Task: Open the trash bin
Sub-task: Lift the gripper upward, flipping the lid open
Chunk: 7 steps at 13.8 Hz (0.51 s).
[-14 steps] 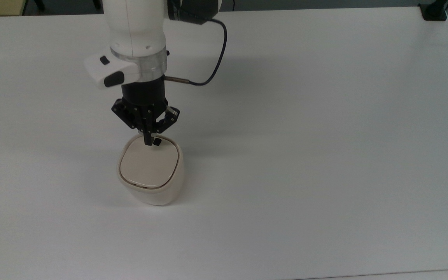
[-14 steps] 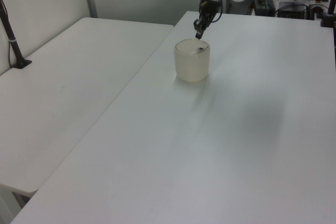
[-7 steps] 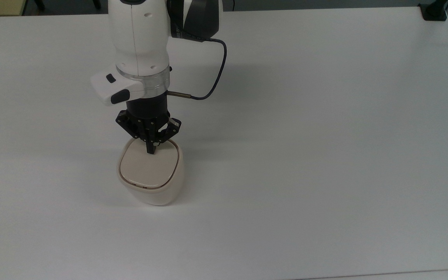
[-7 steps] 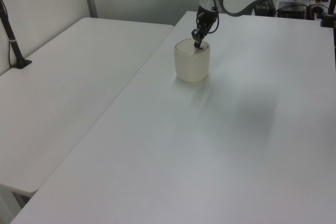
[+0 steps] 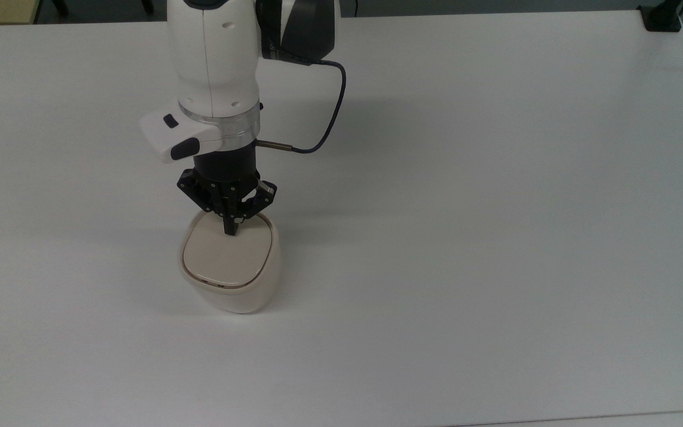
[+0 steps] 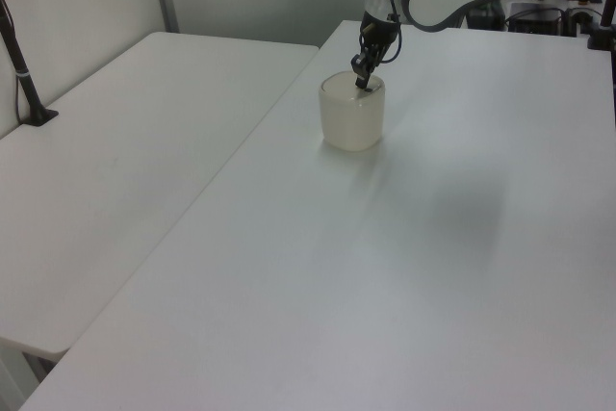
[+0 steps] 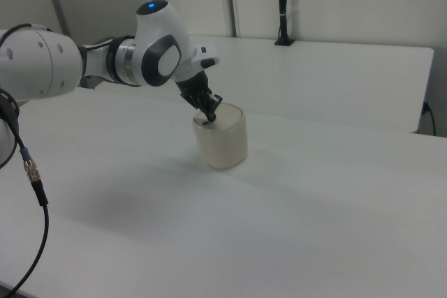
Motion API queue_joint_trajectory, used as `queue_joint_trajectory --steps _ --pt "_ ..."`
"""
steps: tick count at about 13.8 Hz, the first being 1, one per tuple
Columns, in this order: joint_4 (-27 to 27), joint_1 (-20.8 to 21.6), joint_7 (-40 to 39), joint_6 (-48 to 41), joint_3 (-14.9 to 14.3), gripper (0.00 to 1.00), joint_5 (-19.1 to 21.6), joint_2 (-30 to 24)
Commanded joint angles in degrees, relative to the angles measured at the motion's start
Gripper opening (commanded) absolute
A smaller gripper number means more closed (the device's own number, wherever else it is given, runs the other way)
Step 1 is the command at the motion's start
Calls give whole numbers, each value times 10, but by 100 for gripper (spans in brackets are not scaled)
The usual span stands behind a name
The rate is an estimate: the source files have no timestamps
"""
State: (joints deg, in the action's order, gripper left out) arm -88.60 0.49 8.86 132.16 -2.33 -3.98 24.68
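Note:
The trash bin (image 5: 232, 284) (image 6: 351, 120) (image 7: 223, 143) is a small cream-white tub with a flat beige lid (image 5: 227, 255) that lies flat and closed. It stands on the white table. My gripper (image 5: 232, 230) (image 6: 362, 85) (image 7: 211, 117) points down at a slant with its fingers shut together. The fingertips press on the far edge of the lid and hide the lid's black button.
The white table (image 5: 466, 207) spreads wide around the bin. A dark cable (image 5: 329, 112) loops off my wrist. In the left view a second white table (image 6: 115, 151) stands alongside, with a black post (image 6: 19, 55) clamped at its edge.
The arm came down and forward over the first half second, putting the shut fingertips on the lid's black button, which was visible beside them before. Since then nothing has moved. The lid stays closed.

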Motion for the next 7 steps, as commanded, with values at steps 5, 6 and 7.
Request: queue_joint_trajectory --steps 5,6,7 --pt "4 36 12 -151 4 0 -3 -94" --pt "4 39 10 -174 4 0 -3 -106" --pt "4 40 7 -195 4 0 -3 -116"
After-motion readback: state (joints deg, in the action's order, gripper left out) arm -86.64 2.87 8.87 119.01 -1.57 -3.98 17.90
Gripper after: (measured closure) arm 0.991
